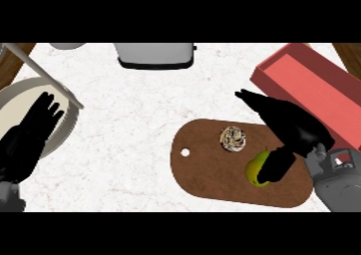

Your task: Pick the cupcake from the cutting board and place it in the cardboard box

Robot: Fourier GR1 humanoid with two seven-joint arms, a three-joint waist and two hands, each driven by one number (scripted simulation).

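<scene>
Cupcake (233,138) at cutting board (213,184) centre, uncovered. Right hand (290,127) above board's right edge, fingers spread, thumb over green fruit (255,167). Red box (323,89) adjoins; left hand (36,124) open, resting over plate (14,94).

Kitchen: marble counter (139,149), toaster (155,54)

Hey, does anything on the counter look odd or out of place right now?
One thing stands out: the right hand has its thumb over the yellow-green fruit on the cutting board, while the cupcake sits untouched beside it. The box looks red rather than cardboard brown. Nothing looks spilled or damaged.
</scene>
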